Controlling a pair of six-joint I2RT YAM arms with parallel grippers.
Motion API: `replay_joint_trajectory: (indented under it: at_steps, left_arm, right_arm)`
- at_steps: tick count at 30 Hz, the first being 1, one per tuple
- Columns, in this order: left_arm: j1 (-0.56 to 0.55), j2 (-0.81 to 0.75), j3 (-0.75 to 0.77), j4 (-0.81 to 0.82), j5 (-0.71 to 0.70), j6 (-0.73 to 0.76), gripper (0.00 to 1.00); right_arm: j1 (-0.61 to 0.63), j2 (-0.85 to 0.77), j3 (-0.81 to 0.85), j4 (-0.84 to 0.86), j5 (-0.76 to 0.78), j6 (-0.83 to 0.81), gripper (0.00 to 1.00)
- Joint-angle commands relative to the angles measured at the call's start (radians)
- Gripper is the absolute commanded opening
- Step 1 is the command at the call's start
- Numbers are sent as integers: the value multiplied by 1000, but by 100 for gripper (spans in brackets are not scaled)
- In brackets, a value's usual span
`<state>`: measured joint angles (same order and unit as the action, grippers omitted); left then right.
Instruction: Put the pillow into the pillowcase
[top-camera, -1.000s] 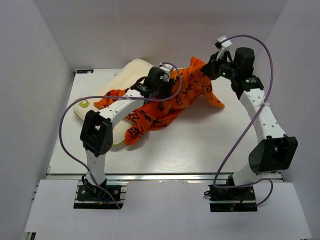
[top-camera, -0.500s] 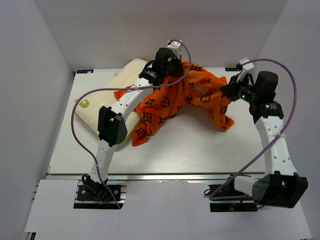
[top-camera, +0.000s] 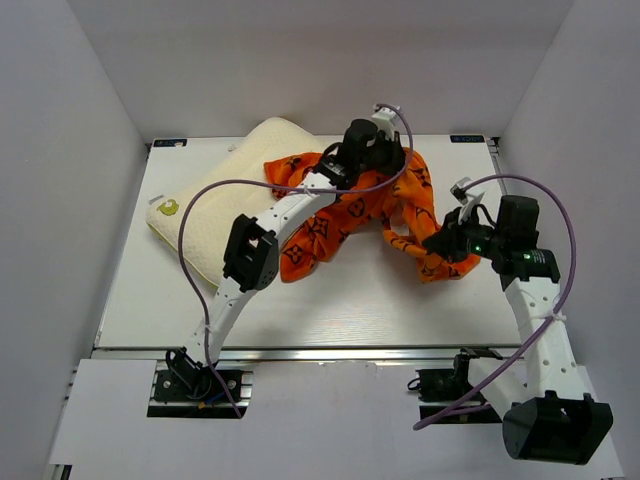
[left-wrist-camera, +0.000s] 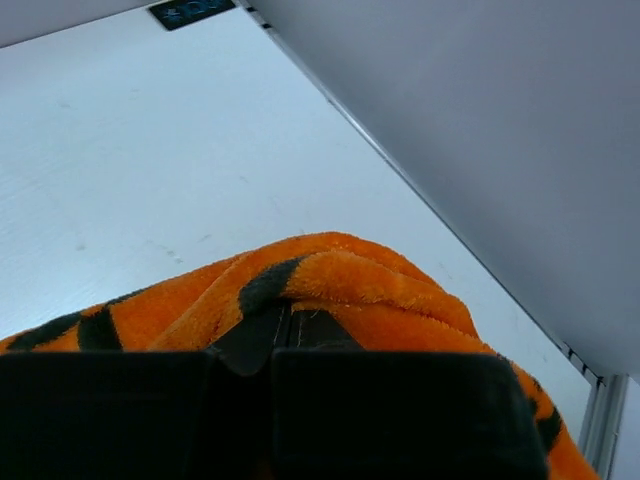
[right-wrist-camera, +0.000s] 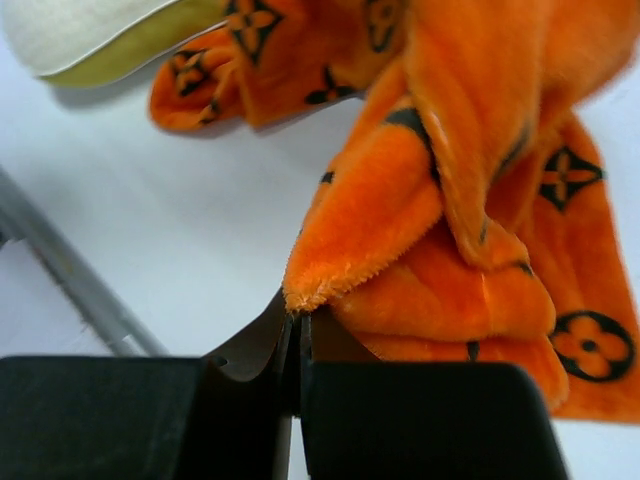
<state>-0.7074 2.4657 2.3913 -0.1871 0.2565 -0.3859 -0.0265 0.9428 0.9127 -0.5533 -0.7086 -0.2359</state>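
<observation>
Top external: pillowcase (top-camera: 355, 215) draped between claws, left claw (left-wrist-camera: 268, 345) and right claw (right-wrist-camera: 297, 322) each clamped on its edge. Pillow (top-camera: 225, 200) lay left of the left claw. Fabric looked soft, floppy; the opening hem looked the best hold.

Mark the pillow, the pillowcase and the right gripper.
pillow (top-camera: 240, 160), top external view, bare cream top surface.
pillowcase (top-camera: 335, 228), top external view, printed orange middle.
right gripper (right-wrist-camera: 297, 335), right wrist view, between its jaws, which are shut on the fabric's edge.

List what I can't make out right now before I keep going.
- Opening of the pillowcase: top view, lost in bunched folds.
- Right end of the pillow: top view, covered by pillowcase and left arm.
- Tips of the left gripper: left wrist view, buried in fabric.
</observation>
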Motion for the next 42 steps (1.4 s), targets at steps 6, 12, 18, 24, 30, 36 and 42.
replay_joint_trajectory:
  at_steps: [6,12,18,24,30,36,42]
  left_arm:
    - [-70,-39,80,214,26,-16,0]
    - [-109,-40,88,198,56,1,0]
    - [-112,-132,-113,71,23,45,9]
    - [-93,-275,-378,19,-75,64,53]
    - [-84,-450,-411,-148,-301,123,64]
    - [-83,-723,-648,-204,-396,134,68]
    - [-83,-1029,-1102,-158,-393,4,69]
  right_arm:
    - [175,-52,-8,-102,-94,-40,0]
    - [254,-6,-6,9,-34,58,0]
    - [252,22,-15,18,104,55,0]
    - [238,-77,-43,-100,197,-72,3]
    - [198,-154,26,-157,268,-86,31]
    - [192,-131,123,-154,369,-68,48]
    - [181,-75,161,7,336,-86,61]
